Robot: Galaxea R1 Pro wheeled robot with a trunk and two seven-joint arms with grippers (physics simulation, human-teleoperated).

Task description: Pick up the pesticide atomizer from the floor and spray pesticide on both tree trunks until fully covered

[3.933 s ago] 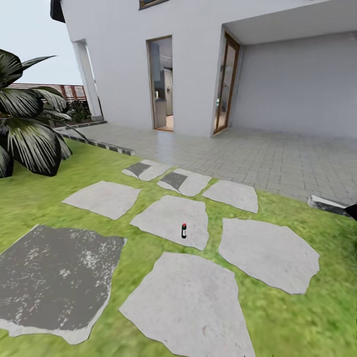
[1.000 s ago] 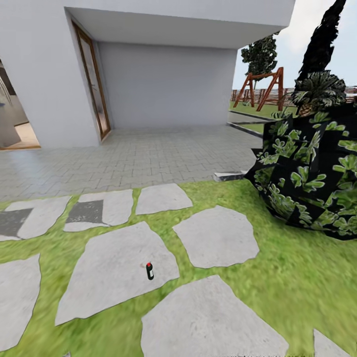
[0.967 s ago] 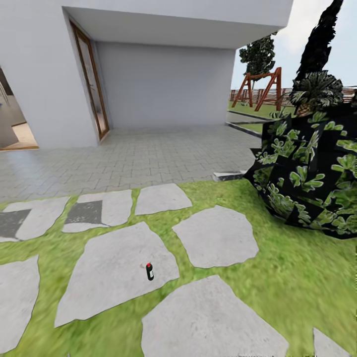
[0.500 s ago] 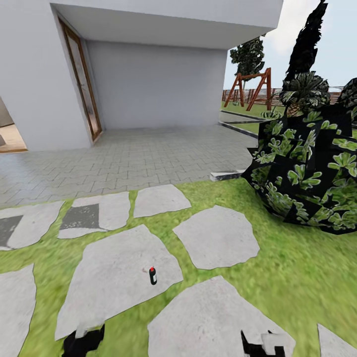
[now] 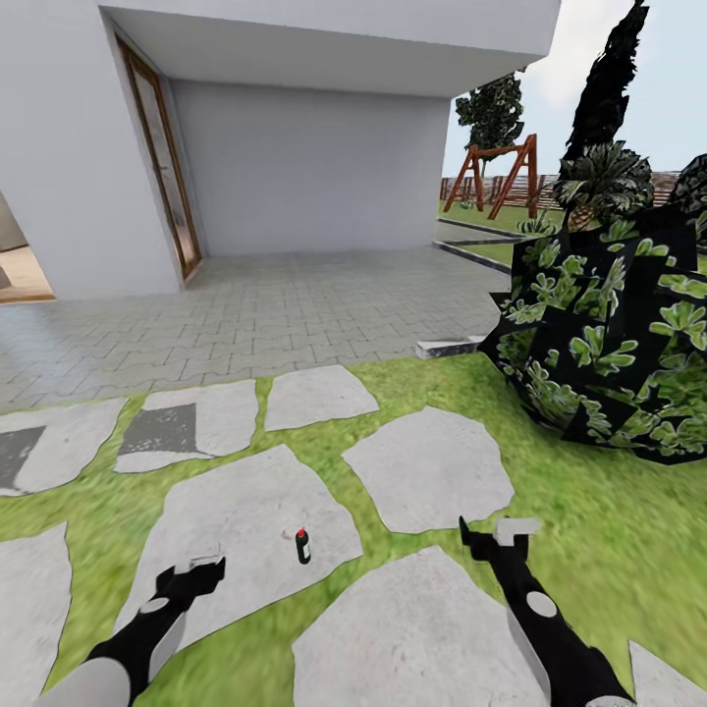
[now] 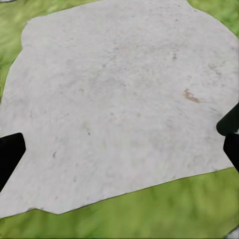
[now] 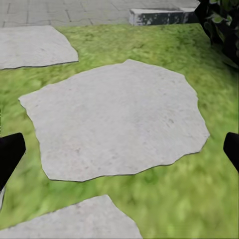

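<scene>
Left arm (image 5: 128,643): black upper link tapering toward the wrist, pale grey-white shell lower down, a small round grey disc on the black section. Left gripper (image 5: 201,570): black body, light grey cap on top.

Right arm (image 5: 545,633): same build, black link with an oval grey disc, white-grey casing along its underside. Right gripper (image 5: 496,538): black, with a flat light grey plate across the top.

Wrist views: jaws appear as plain matte black fingertips (image 6: 10,154) (image 7: 10,152), no markings legible.

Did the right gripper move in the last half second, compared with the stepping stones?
Yes. The right gripper rose from the frame's bottom edge forward over the near stepping stone.
</scene>
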